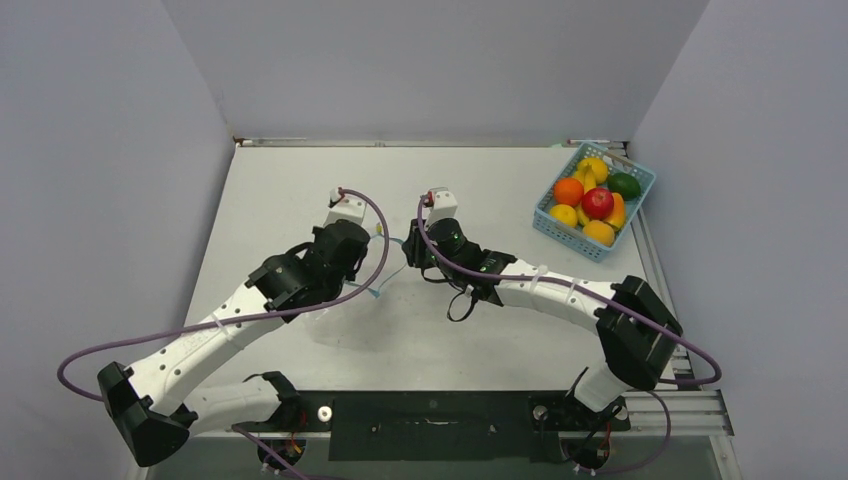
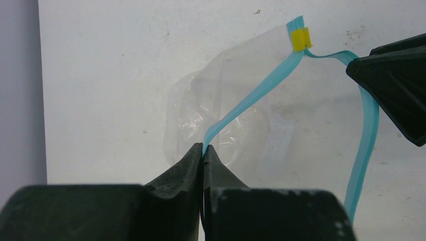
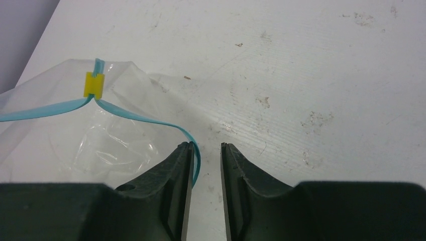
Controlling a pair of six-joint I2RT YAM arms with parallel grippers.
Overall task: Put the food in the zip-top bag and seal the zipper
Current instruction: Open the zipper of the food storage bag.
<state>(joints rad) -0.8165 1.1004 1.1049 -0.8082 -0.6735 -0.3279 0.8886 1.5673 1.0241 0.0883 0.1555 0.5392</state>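
Zip-top bag point(image 2: 221, 100), clear, mid table point(image 1: 280, 190) between both arms, mouth parted: left end effector point(image 2: 203, 150) clamped on one zipper point(image 2: 251, 98) lip, right end effector point(image 3: 207, 150) narrowly parted, other lip loose against one jaw; food point(image 1: 592, 198) heaped in basket point(image 1: 570, 235), upper right of top view, nearer right arm

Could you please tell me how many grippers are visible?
2. The left gripper is shut on the zipper; the right gripper is beside it, on its right, jaws parted, the strip along one finger.

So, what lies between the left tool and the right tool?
The zipper with its yellow slider, and the clear zip-top bag behind it; the left wrist view shows this.
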